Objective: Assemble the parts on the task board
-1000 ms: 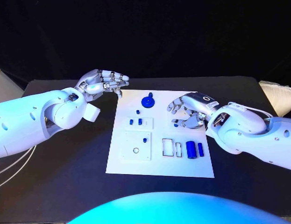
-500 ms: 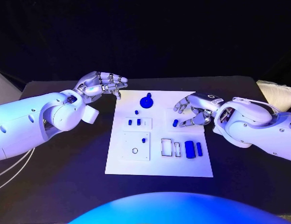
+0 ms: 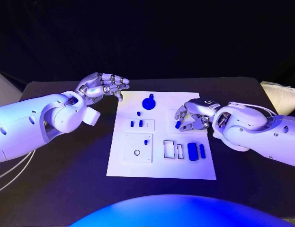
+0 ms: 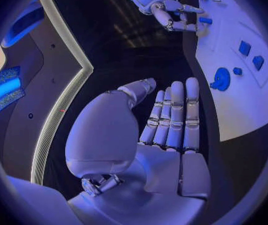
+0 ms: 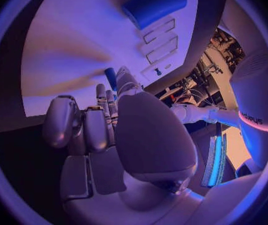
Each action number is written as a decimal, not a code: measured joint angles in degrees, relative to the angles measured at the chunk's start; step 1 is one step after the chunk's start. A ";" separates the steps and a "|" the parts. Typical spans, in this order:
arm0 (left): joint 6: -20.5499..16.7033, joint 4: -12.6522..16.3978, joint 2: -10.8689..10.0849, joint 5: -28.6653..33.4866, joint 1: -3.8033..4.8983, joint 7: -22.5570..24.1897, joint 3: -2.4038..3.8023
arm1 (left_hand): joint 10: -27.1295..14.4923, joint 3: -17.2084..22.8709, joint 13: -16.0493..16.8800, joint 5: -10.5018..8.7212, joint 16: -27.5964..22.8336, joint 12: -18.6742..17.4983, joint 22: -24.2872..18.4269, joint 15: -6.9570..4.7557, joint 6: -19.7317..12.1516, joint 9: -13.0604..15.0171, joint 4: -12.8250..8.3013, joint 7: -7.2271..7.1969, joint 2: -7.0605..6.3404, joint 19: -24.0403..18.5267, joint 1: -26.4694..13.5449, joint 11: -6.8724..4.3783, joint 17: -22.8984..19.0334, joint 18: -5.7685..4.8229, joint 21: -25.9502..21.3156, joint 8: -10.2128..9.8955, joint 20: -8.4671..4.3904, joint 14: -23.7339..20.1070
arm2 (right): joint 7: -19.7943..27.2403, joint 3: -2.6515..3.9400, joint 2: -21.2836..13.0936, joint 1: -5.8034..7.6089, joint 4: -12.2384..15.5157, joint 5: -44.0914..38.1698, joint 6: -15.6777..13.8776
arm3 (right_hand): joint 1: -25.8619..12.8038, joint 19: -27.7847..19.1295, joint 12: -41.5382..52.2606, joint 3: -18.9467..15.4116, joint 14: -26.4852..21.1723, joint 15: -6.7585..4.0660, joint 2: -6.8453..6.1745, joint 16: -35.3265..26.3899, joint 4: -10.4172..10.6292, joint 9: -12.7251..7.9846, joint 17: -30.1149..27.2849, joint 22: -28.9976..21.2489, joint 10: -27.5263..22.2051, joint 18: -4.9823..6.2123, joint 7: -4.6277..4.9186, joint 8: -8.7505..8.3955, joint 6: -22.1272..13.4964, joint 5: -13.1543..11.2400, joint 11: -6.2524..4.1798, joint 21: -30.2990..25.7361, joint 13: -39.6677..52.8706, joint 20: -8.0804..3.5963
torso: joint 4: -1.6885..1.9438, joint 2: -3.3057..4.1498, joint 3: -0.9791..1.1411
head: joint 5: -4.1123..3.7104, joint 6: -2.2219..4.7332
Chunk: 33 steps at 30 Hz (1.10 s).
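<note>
1. Since a second ago, the right hand (image 3: 193,115) is shifting toward the frame's centre, curling over a small blue part (image 3: 178,124) on the task board (image 3: 162,166); the left hand (image 3: 105,85) is staying put.
2. Head view: the part is lying just left of the right fingertips, long axis roughly upright in the frame; the left hand is hovering empty at upper left, fingers nearly straight and close together, off the board.
3. Left wrist view: the left hand (image 4: 161,130) is showing straight fingers holding nothing; the right hand (image 4: 165,10) is closing around the part (image 4: 205,20).
4. Right wrist view: the right hand (image 5: 118,130) is blocking the fingertips, so whether it is gripping the part (image 5: 111,77), I cannot tell.
</note>
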 measured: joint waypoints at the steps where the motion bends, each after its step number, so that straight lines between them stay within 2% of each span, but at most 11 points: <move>1: 0.00 0.01 -0.01 0.00 0.00 0.00 0.00 | 0.00 0.00 0.00 0.00 0.00 0.00 0.00 0.00 0.00 0.00 0.00 0.00 0.00 0.00 0.00 0.00 0.00 0.00 0.00 0.00 0.00 0.00 | -0.09 0.00 0.10 -0.06 0.00 -0.13 0.00 | 0.20 0.00 0.00 0.37 0.00 0.00 0.21 0.09 0.03 0.00 0.03 0.14 0.47 0.00 -0.03 0.21 0.62 -0.21 0.03 0.17 0.00 0.00 | -0.01 0.00 0.00 | 0.02 0.00; 5: 0.02 0.02 -0.02 0.01 -0.01 0.00 0.00 | 0.00 0.00 -0.04 0.00 0.00 0.00 0.00 0.00 0.00 -0.02 0.00 0.00 0.00 0.00 0.00 0.00 0.00 0.00 0.00 0.00 0.00 0.00 | -0.39 -0.01 0.43 -0.25 0.00 -0.57 -0.05 | 0.04 0.48 0.23 1.80 0.21 -0.21 1.09 0.34 0.15 -0.01 0.27 1.19 2.42 0.00 -0.13 0.65 2.91 0.04 -0.05 1.33 -0.01 -0.16 | -0.04 0.00 0.01 | 0.03 0.00; 17: 0.08 -0.03 0.04 0.03 -0.03 0.00 0.00 | 0.00 0.00 -0.04 0.00 0.00 0.00 0.01 0.00 0.00 -0.05 0.00 0.00 0.00 0.00 0.00 0.00 0.00 0.00 0.00 0.00 0.00 0.00 | -0.72 -0.02 1.04 -0.56 -0.04 -1.12 -0.65 | 0.03 0.92 -0.03 3.49 0.21 -0.21 1.08 0.59 0.16 -0.12 0.69 2.41 4.24 0.00 -0.43 1.09 4.67 0.69 -0.46 2.46 -0.12 -0.51 | -0.09 -0.05 0.02 | -0.12 -0.01; 22: 0.11 -0.06 0.05 0.04 -0.06 -0.02 0.01 | 0.00 0.00 -0.04 0.00 0.00 0.00 0.04 0.00 0.00 -0.05 0.00 0.00 0.00 0.00 0.00 0.00 0.00 0.00 0.00 0.00 0.00 0.00 | -0.93 -0.01 1.31 -0.78 -0.31 -1.28 -0.79 | 0.63 1.12 -0.72 6.29 0.08 -0.79 1.68 0.80 0.09 -0.17 0.84 3.63 6.06 0.00 -1.03 1.37 6.30 0.57 -0.95 4.01 -0.13 -0.71 | -0.08 -0.04 0.02 | -0.17 -0.01; 23: 0.11 -0.06 0.05 0.04 -0.06 -0.02 0.01 | 0.00 0.00 -0.04 0.00 0.00 0.00 0.04 0.00 0.00 -0.05 0.00 0.00 0.00 0.00 0.00 0.00 0.01 0.00 0.00 0.00 0.00 0.00 | -0.99 0.00 1.36 -0.83 -0.35 -1.34 -0.85 | 1.21 1.24 -0.96 7.57 0.11 -1.18 2.25 0.96 -0.11 -0.24 0.90 3.82 6.85 0.00 -1.15 1.55 6.84 -0.35 -1.03 4.45 -0.16 -0.83 | -0.08 -0.04 0.02 | -0.19 -0.01; 27: 0.13 -0.06 0.06 0.05 -0.07 -0.02 0.01 | 0.00 0.00 -0.04 0.00 0.00 0.00 0.04 0.00 0.00 -0.05 0.00 0.00 0.00 0.00 0.00 0.00 0.01 0.00 0.00 0.00 0.00 0.00 | -1.39 0.03 1.61 -0.98 -0.47 -1.65 -1.35 | 2.27 1.45 -1.73 12.98 0.20 -1.65 1.88 1.12 -0.29 -0.29 1.10 3.91 8.96 -0.01 -1.69 2.25 8.18 -1.60 -1.36 5.76 -0.22 -1.04 | -0.08 -0.04 0.02 | -0.27 -0.01; 28: 0.14 -0.06 0.07 0.05 -0.08 -0.02 0.01 | 0.00 0.00 -0.04 0.00 0.00 0.00 0.04 0.00 0.00 -0.05 0.00 0.00 0.00 0.00 0.00 0.00 0.01 0.00 0.00 0.00 0.00 0.00 | -1.53 0.03 1.67 -1.05 -0.49 -1.73 -1.60 | 2.64 1.50 -2.11 14.84 0.10 -1.75 1.64 1.32 -0.63 -0.29 1.22 3.91 9.48 -0.74 -1.86 2.54 8.54 -1.70 -1.01 6.67 -0.17 -1.38 | -0.08 -0.04 0.02 | -0.29 -0.01; 29: 0.14 -0.06 0.07 0.06 -0.08 -0.03 0.01 | 0.00 0.00 -0.04 0.00 0.00 0.00 0.04 0.00 0.00 -0.04 0.00 0.00 0.00 0.00 0.00 0.00 0.01 0.00 0.00 0.00 0.00 0.00 | -1.65 0.03 1.70 -1.11 -0.49 -1.77 -1.78 | 2.72 1.41 -2.14 16.26 0.13 -1.98 1.58 1.32 -1.01 -0.29 1.22 3.91 10.26 -0.96 -1.86 2.54 8.55 -1.68 -1.08 7.32 0.32 -1.47 | -0.08 -0.04 0.02 | -0.31 -0.01; 30: 0.15 -0.06 0.07 0.06 -0.09 -0.03 0.01 | 0.00 0.00 -0.04 0.00 0.00 0.00 0.04 0.00 0.00 -0.05 0.00 0.00 0.00 0.00 0.00 0.00 0.00 0.01 0.00 0.00 0.00 0.00 | -1.75 0.01 1.72 -1.17 -0.48 -1.79 -1.95 | 2.82 1.41 -2.18 17.87 0.20 -2.06 1.47 1.32 -1.22 -0.29 1.22 3.91 11.62 -0.96 -1.86 2.54 8.55 -1.53 -1.77 7.69 0.95 -1.48 | -0.07 -0.04 0.02 | -0.34 -0.01; 32: 0.16 -0.07 0.08 0.06 -0.09 -0.03 0.01 | 0.00 0.00 -0.04 0.00 0.00 0.00 0.03 0.00 0.00 -0.05 0.00 0.00 0.00 0.00 0.00 0.00 0.00 0.00 0.00 0.00 0.00 0.00 | -2.00 -0.06 1.78 -1.32 -0.40 -1.81 -2.44 | 2.72 1.41 -3.37 21.25 0.21 -2.06 0.66 1.32 -1.52 -0.29 1.22 3.90 12.21 -0.97 -1.87 2.54 8.55 -1.04 -1.71 8.15 0.93 -1.48 | -0.07 -0.05 0.02 | -0.36 -0.01; 33: 0.16 -0.07 0.08 0.06 -0.09 -0.03 0.01 | 0.00 0.00 -0.04 0.00 0.00 0.00 0.03 0.00 0.00 -0.04 0.00 0.00 0.00 0.00 0.00 0.00 0.01 0.00 0.00 0.00 0.00 0.00 | -2.12 -0.08 1.80 -1.36 -0.38 -1.82 -2.67 | 1.86 1.41 -3.86 23.19 0.21 -2.05 -0.21 1.32 -1.91 -0.29 1.22 3.90 12.65 -0.97 -1.96 2.54 8.64 -0.86 -1.68 8.18 0.96 -1.47 | -0.05 -0.05 0.02 | -0.38 -0.01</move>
